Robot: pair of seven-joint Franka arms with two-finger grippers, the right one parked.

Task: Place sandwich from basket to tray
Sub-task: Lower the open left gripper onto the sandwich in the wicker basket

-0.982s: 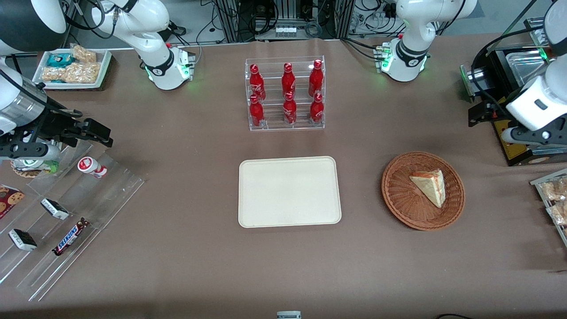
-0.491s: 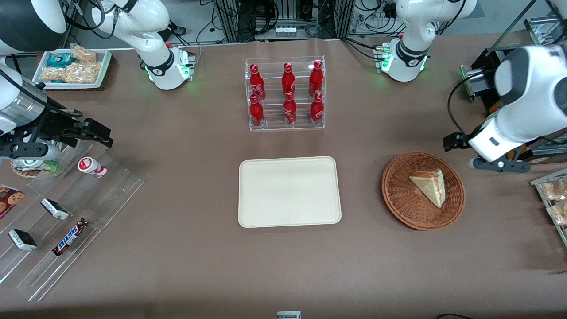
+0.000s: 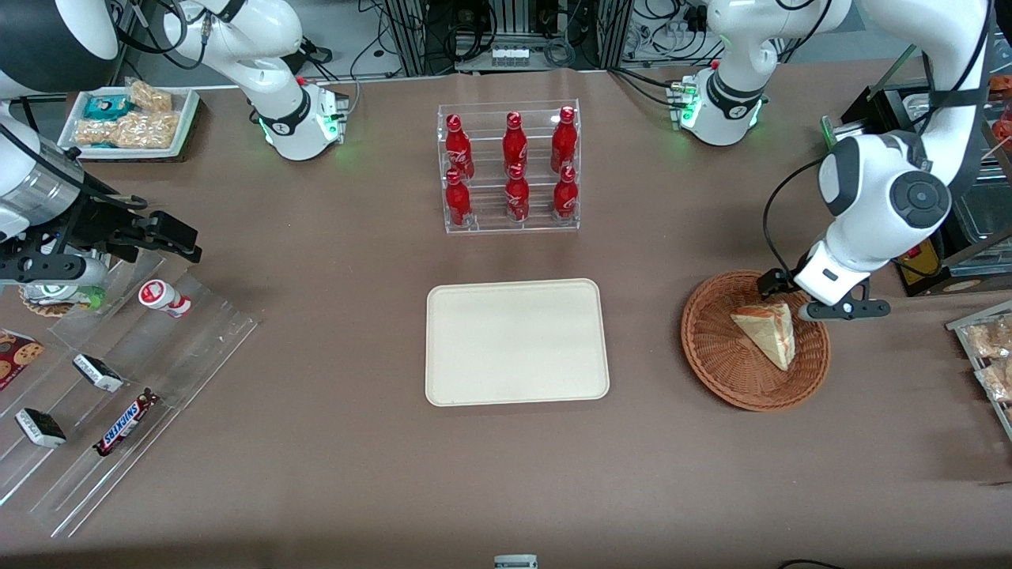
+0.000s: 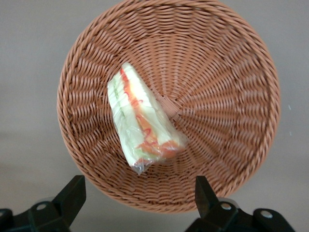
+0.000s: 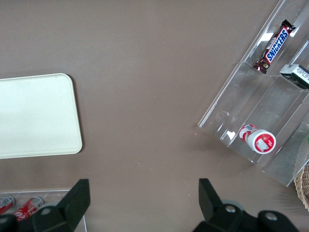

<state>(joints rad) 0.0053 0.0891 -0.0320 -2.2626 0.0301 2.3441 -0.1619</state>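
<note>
The sandwich point(image 3: 767, 332), a clear-wrapped wedge of pale bread with orange-red and green filling, lies in the round reddish-brown wicker basket point(image 3: 711, 348). My left gripper point(image 3: 808, 303) hangs above the basket's edge farther from the front camera, high over the table. In the left wrist view the gripper point(image 4: 138, 186) is open, with nothing between its black fingers point(image 4: 72, 193); the sandwich point(image 4: 140, 123) lies slanted on the basket's point(image 4: 231, 96) woven floor. The cream tray point(image 3: 518, 341) lies flat and bare beside the basket, toward the parked arm's end, and its corner shows in the right wrist view point(image 5: 34, 116).
A clear rack of red bottles point(image 3: 510, 170) stands farther from the front camera than the tray. A clear stepped stand with snack bars point(image 3: 118, 371) and a white snack tray point(image 3: 130, 122) sit at the parked arm's end. Bagged snacks point(image 3: 992, 356) and a black machine point(image 3: 921, 265) flank the basket.
The left arm has swung in from the working arm's end of the table and come over the basket's edge. Sandwich, basket and tray have not moved.
</note>
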